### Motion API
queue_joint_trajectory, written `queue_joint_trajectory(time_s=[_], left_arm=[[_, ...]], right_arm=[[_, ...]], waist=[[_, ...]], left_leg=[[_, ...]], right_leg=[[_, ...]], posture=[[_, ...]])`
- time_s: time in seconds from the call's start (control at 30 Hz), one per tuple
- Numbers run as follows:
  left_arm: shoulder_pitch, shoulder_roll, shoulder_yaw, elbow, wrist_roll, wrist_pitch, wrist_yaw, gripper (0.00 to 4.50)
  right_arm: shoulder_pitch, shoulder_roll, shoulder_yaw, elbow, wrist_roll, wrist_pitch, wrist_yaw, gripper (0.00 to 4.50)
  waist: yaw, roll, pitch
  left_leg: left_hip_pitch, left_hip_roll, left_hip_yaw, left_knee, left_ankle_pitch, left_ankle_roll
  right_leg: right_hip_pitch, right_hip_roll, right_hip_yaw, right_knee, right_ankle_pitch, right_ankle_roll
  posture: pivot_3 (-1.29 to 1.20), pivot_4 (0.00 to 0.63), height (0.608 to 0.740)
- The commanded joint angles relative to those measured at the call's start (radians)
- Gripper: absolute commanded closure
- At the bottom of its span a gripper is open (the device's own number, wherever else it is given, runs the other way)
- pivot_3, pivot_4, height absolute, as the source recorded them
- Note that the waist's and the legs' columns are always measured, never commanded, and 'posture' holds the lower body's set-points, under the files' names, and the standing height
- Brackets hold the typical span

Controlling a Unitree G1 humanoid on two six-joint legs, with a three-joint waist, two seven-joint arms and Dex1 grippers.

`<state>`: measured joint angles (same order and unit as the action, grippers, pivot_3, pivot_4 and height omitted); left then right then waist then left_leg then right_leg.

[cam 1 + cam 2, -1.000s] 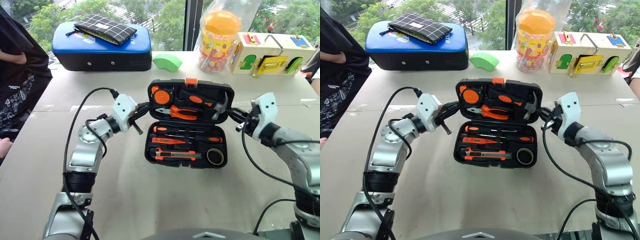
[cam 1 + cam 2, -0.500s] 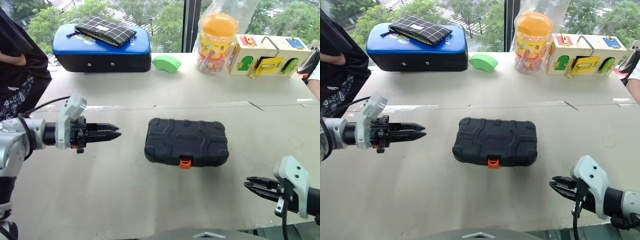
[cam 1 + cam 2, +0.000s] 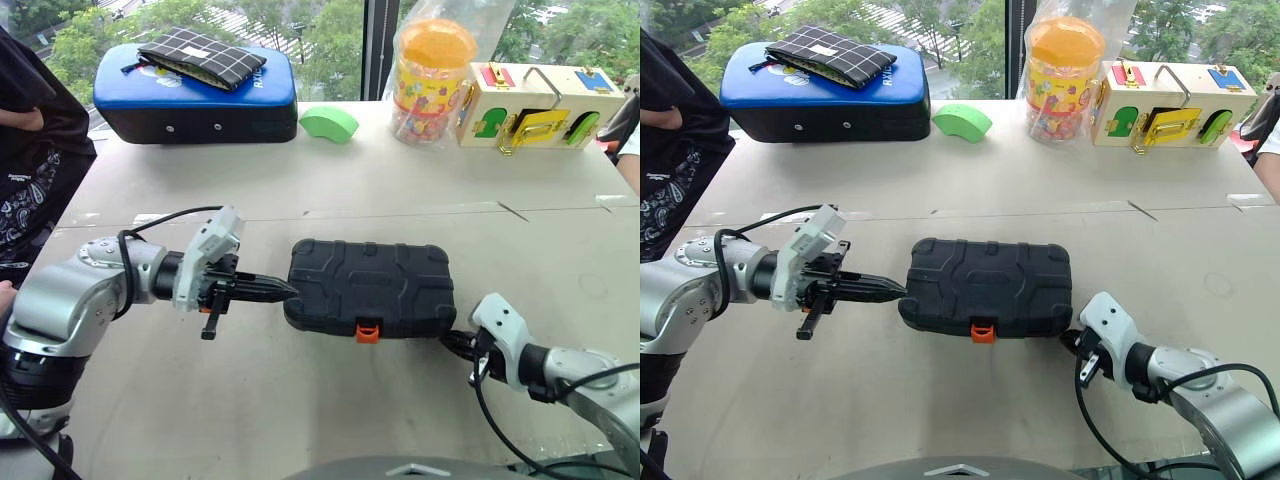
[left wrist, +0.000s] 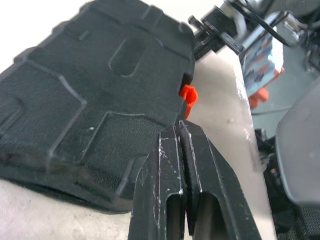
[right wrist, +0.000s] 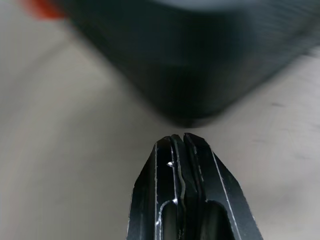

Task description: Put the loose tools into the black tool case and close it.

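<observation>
1. Head views: the left gripper has its two black fingers pressed together and empty, lying level with the tips at the left end of the black tool case, touching it or just short of it. The right gripper also has its fingers together and holds nothing; its tips sit just off the case's near right corner.
2. The case lies shut in the middle of the table, its orange latch on the near edge.
3. Half a second ago both grippers stood well clear of the case, the left far out to the side and the right low near the table's edge; now both have closed in on its ends. A second ago the case lay open with the tools showing in it.
4. The shell is matte black moulded plastic with raised ribs and rounded corners. Behind it stand a blue-topped padded case bearing a checked pouch, a green wedge, an orange-lidded jar and a wooden latch box.
5. Left wrist view: the fingers meet with no gap, right at the pebbled, ribbed shell, the latch just beyond.
6. Right wrist view: the scratched fingers are closed, just short of the case's blurred dark corner above the pale table.
</observation>
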<state>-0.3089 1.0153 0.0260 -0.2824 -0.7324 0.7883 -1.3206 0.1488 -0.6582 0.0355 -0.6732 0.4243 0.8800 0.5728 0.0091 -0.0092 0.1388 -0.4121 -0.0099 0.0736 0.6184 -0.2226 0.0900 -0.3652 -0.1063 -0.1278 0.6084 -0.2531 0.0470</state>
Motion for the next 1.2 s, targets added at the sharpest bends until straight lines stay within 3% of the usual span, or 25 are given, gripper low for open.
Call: queue_joint_trajectory(time_s=[0.03,0.2,0.33,0.53,0.7,0.77,0.93,1.07,1.2], left_arm=[[-0.050,-0.042,-0.029,-0.004,0.042,-0.054,0.025,4.45],[-0.129,-0.111,-0.098,0.057,0.120,-0.114,0.034,4.45],[-0.177,-0.144,-0.134,0.098,0.158,-0.147,0.015,4.45],[-0.188,-0.139,-0.146,0.142,0.173,-0.175,-0.046,4.45],[-0.168,-0.124,-0.137,0.128,0.142,-0.147,-0.103,4.45],[-0.155,-0.099,-0.144,0.110,0.123,-0.130,-0.156,4.45],[-0.126,-0.060,-0.159,0.068,0.118,-0.124,-0.223,4.45],[-0.111,-0.054,-0.148,0.048,0.122,-0.123,-0.222,4.45],[-0.092,-0.055,-0.125,0.043,0.122,-0.122,-0.197,4.45]], right_arm=[[-0.199,0.086,-0.140,0.137,0.026,0.053,-0.115,4.50],[-0.434,0.154,-0.120,0.297,0.016,0.072,-0.154,4.50],[-0.470,0.136,-0.092,0.330,-0.003,0.075,-0.138,4.50],[-0.250,-0.032,-0.265,0.036,0.189,0.247,-0.009,4.50],[-0.035,-0.105,-0.387,-0.152,0.379,0.307,0.104,4.50],[-0.006,-0.099,-0.332,-0.183,0.397,0.298,0.096,4.50],[-0.133,0.034,-0.085,-0.072,0.254,0.239,-0.074,4.50],[-0.181,0.108,-0.009,-0.004,0.201,0.208,-0.130,4.50],[-0.225,0.158,-0.011,0.054,0.156,0.178,-0.187,4.50]], waist=[[-0.013,0.001,0.005],[-0.001,0.005,0.007],[0.014,0.000,0.004],[0.017,0.000,0.004],[0.007,0.000,0.004],[0.005,0.001,0.004],[0.004,0.000,0.004],[0.007,0.000,0.004],[0.001,0.001,0.004]], left_leg=[[0.000,0.002,0.001,0.001,0.001,-0.001],[-0.001,0.002,0.001,0.006,0.003,-0.004],[-0.002,0.002,-0.002,0.004,0.005,0.001],[-0.004,0.001,-0.004,-0.001,0.005,0.001],[0.002,0.003,-0.004,0.001,0.002,-0.003],[0.002,0.004,-0.004,0.002,0.000,0.002],[0.001,0.005,-0.004,0.003,0.002,-0.002],[-0.003,0.004,-0.004,0.003,0.003,-0.003],[-0.003,0.004,-0.002,0.006,0.003,-0.003]], right_leg=[[0.000,0.000,-0.001,0.000,0.000,-0.001],[-0.002,-0.001,-0.004,0.002,0.002,-0.007],[-0.004,0.002,-0.004,0.003,0.008,-0.008],[-0.002,0.005,-0.002,0.000,0.007,-0.005],[0.002,0.004,-0.001,0.000,0.003,0.001],[0.002,0.003,0.000,0.000,0.003,0.000],[-0.001,0.003,-0.001,0.001,0.002,-0.003],[-0.005,0.003,-0.001,0.003,0.006,-0.006],[-0.004,0.003,-0.001,0.003,0.006,-0.005]], posture=[[0.00,0.150,0.740],[0.00,0.150,0.740],[0.00,0.150,0.740],[0.00,0.150,0.740],[0.00,0.150,0.740],[0.00,0.150,0.740],[0.00,0.150,0.740],[0.00,0.150,0.740],[0.00,0.150,0.740]])
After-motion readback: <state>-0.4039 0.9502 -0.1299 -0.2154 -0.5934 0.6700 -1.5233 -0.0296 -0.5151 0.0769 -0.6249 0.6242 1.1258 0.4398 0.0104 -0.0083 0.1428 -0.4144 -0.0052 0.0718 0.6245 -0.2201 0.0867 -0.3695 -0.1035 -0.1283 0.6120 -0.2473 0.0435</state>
